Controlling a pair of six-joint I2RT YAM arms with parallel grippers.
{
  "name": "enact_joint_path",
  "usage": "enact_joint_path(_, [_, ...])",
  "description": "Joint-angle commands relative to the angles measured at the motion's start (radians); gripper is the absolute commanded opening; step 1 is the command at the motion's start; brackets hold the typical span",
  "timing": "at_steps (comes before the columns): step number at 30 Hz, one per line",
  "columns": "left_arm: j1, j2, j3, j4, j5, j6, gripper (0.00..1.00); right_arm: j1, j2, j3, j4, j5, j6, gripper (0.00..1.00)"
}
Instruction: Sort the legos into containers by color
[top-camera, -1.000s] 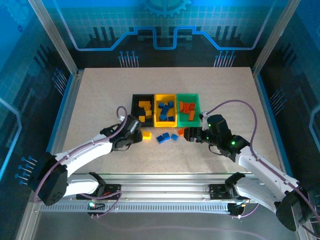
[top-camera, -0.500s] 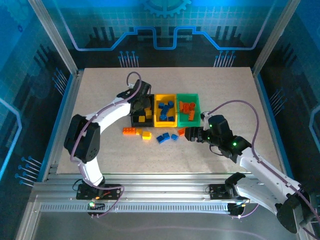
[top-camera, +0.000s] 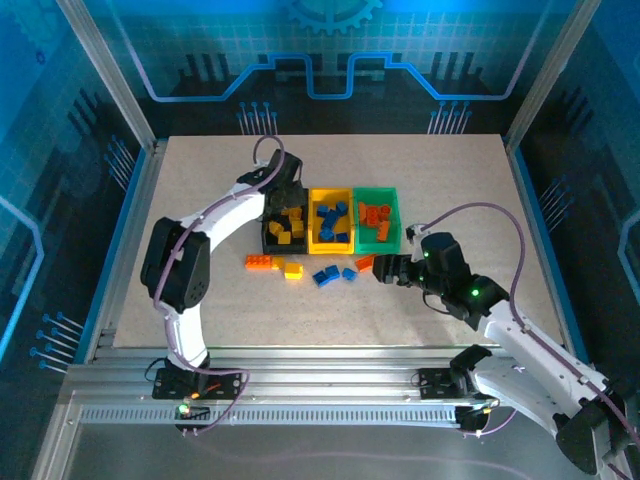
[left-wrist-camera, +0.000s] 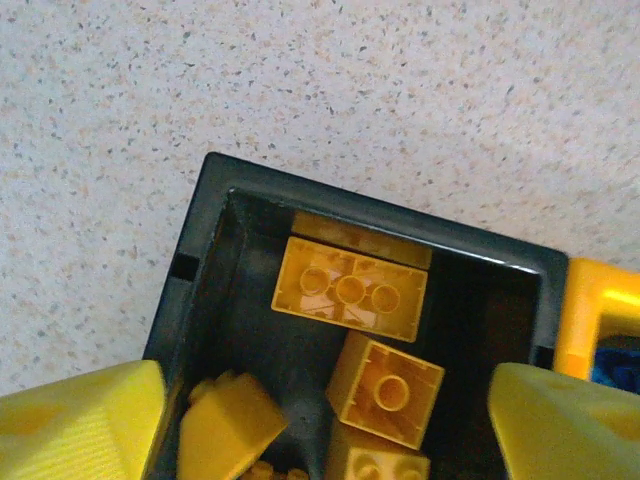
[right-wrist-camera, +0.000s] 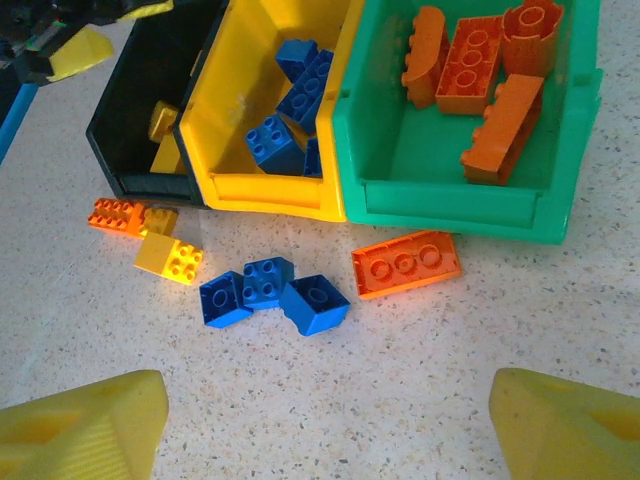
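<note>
Fingers (left-wrist-camera: 75, 425) on my left gripper (left-wrist-camera: 325, 430) are hanging wide apart, empty, over the black bin (left-wrist-camera: 200, 270) of yellow legos (left-wrist-camera: 350, 290); my right gripper (right-wrist-camera: 320, 430) is gaping too (nothing held), hovering near loose blue legos (right-wrist-camera: 270, 290) in front of the yellow bin (right-wrist-camera: 270, 195).

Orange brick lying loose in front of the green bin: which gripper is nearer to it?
Right. The right gripper is just beside the orange brick, on its right in the top view. The left gripper is over the black bin, well off to the brick's left.
</note>
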Motion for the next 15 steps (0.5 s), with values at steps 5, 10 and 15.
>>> enact_joint_path(5, [-0.053,-0.300,-0.130,0.085,0.115,-0.032,0.99,-0.009,-0.018,0.001,-0.024,0.018,0.003,0.86])
enact_joint_path(10, [-0.147,-0.510,-0.288,0.117,0.149,-0.048,0.99,-0.006,-0.004,-0.016,-0.014,0.015,0.000,0.86])
enact_joint_path(15, [-0.241,-0.722,-0.543,0.188,0.178,-0.112,0.99,0.029,0.051,-0.028,0.009,0.023,0.001,0.85])
